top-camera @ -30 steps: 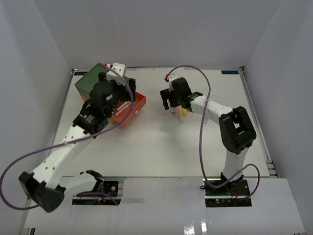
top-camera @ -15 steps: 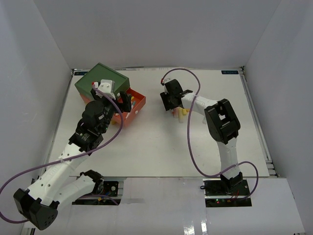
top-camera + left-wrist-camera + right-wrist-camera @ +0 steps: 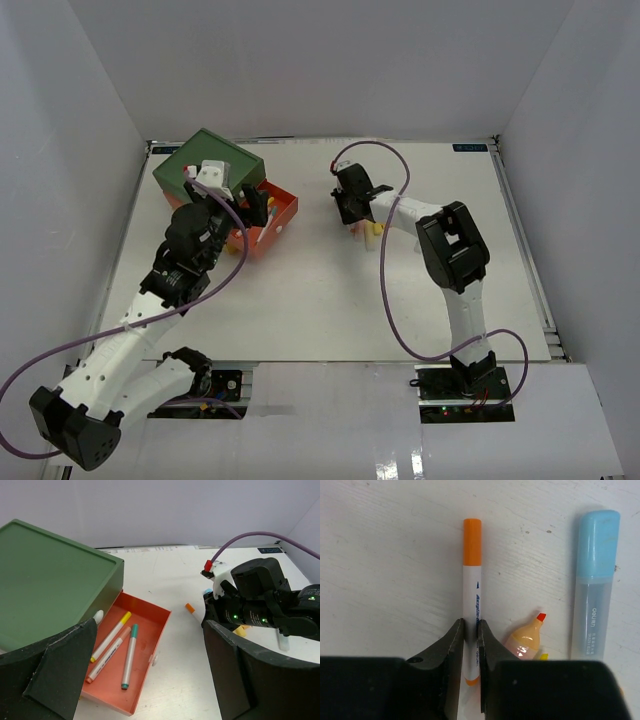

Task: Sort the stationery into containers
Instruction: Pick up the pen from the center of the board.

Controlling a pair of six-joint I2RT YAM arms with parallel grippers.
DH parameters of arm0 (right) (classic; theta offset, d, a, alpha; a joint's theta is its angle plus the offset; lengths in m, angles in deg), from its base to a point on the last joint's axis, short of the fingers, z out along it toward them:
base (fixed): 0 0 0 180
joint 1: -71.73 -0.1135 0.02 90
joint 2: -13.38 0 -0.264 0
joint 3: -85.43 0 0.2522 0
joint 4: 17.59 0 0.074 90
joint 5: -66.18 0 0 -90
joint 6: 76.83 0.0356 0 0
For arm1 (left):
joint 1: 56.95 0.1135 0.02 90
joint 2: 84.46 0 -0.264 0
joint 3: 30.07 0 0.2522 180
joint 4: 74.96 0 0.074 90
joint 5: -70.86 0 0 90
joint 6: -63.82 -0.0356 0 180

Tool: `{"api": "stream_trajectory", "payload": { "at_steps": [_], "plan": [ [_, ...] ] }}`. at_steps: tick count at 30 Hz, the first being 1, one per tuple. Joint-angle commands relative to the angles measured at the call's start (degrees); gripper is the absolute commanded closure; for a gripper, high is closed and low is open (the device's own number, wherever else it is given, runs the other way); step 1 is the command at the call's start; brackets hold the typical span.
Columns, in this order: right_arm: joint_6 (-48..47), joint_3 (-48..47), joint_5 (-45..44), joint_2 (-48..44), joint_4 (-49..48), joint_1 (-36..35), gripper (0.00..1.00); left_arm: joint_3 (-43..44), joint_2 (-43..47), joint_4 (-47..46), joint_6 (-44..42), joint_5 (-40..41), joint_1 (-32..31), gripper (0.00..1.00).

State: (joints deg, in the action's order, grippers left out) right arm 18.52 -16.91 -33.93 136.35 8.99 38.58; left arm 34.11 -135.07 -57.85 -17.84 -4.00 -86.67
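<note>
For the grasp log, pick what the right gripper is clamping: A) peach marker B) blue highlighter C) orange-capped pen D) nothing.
C: in the right wrist view the right gripper has both fingers pressed against the white barrel of the orange-capped pen.

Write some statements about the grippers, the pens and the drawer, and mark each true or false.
1. The right gripper is shut on the orange pen. True.
2. The orange-red drawer is closed. False: it is pulled out, with three pens inside.
3. The left gripper holds a pen. False: it is open and empty.
4. A blue marker lies on the table beside the orange pen. True.
</note>
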Motion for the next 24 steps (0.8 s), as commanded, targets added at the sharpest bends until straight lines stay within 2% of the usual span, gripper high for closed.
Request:
{"api": "stream_trajectory", "payload": {
  "at_steps": [1, 3, 14, 19, 20, 24],
  "plan": [
    [1.77, 3.66, 3.32, -3.96, -0.95, -0.08, 0.90, 2.40, -1.85, -0.02, 2.73, -3.97, 0.36, 0.02],
    [2.82, 7.44, 6.31, -8.34, -2.61, -0.08, 0.92, 4.07, -3.61, 1.38, 6.24, -7.29, 0.36, 0.02],
    [11.08, 30.55, 20.12, -36.11, -22.46, -2.53, 0.91, 9.09, -14.15, 4.38, 24.52, -18.56, 0.10, 0.02],
    [14.08, 37.94, 23.29, -43.43, -29.95, -4.12, 0.90, 10.49, -18.64, 4.20, 27.43, -16.02, -4.47, 0.02],
    [14.51, 38.65, 23.64, -45.00, -30.74, -4.21, 0.90, 10.93, -19.43, 4.12, 27.43, -12.71, -5.52, 0.02],
    [16.62, 41.99, 24.70, -48.00, -36.10, -5.26, 0.90, 12.86, -23.82, 3.77, 28.83, -9.16, -9.66, 0.02]
  ]
}}
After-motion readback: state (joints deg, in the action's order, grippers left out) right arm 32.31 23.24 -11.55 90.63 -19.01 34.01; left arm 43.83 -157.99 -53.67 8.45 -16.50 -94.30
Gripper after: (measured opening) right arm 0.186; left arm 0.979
